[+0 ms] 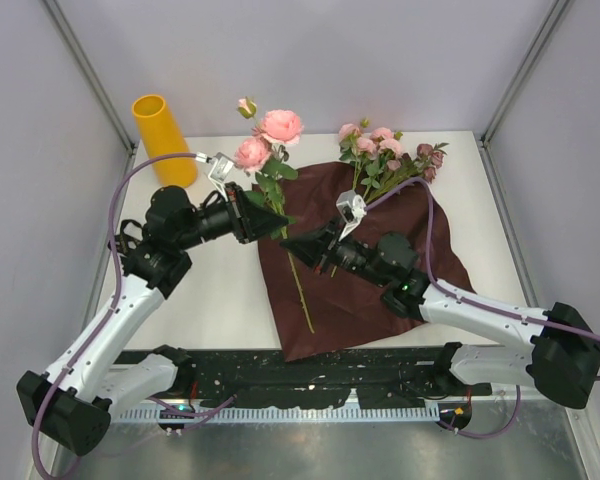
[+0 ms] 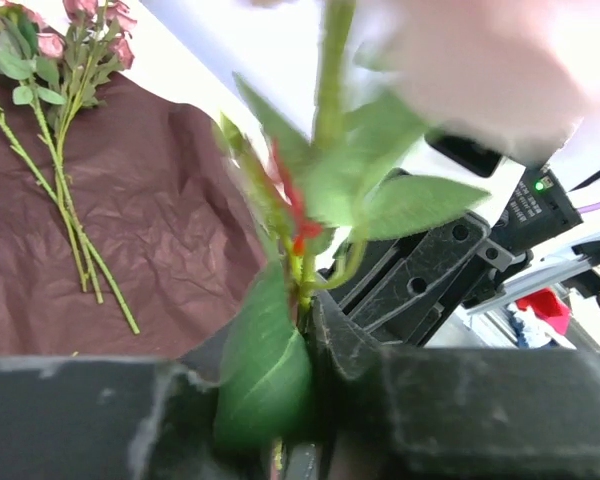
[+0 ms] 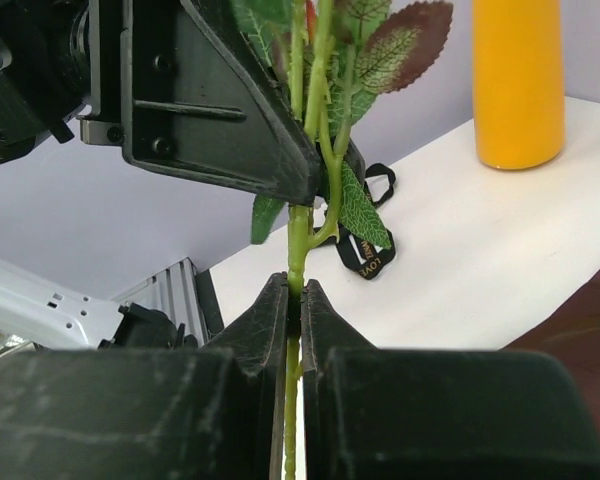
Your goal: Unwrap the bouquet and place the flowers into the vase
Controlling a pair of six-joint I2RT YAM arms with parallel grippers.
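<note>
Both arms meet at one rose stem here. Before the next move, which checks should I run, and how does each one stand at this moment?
1. Right gripper jaws shut on the rose stem: ok.
2. Left gripper jaws fully clamped on that stem higher up: cannot tell; the stem and a leaf sit between them.
3. Vase upright with its mouth empty: ok.
4. Ribbon off the flowers, lying on the table: ok.
5. Remaining flowers lying on the paper, apart from the held stem: ok.
</note>
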